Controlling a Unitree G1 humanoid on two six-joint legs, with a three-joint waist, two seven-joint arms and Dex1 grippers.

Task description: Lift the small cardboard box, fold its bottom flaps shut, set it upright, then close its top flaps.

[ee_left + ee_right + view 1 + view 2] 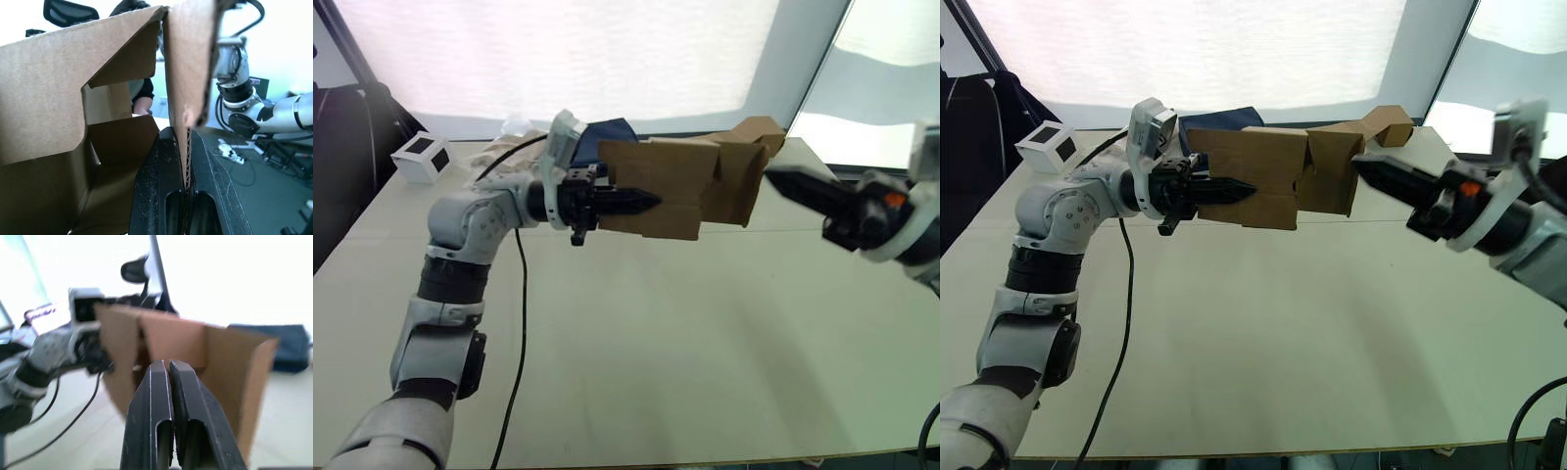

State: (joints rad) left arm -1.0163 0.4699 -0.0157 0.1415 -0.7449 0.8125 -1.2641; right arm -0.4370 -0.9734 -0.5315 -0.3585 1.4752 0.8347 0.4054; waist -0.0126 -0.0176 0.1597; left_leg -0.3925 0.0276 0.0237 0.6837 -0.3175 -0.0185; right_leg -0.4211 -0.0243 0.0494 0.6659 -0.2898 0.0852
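The small cardboard box (671, 171) hangs in the air above the table, lying on its side with its flaps spread at the right end. My left gripper (651, 203) is shut on the box's front wall; the left wrist view shows the cardboard edge (188, 117) pinched between the two black fingers (156, 186). My right gripper (1359, 164) is shut with nothing in it, and its tip points at the box's open right end (171, 340). Whether it touches a flap, I cannot tell.
A white cube with black squares (421, 157) sits at the back left, a dark blue cloth (1224, 119) behind the box. A black cable (521, 323) runs down the table.
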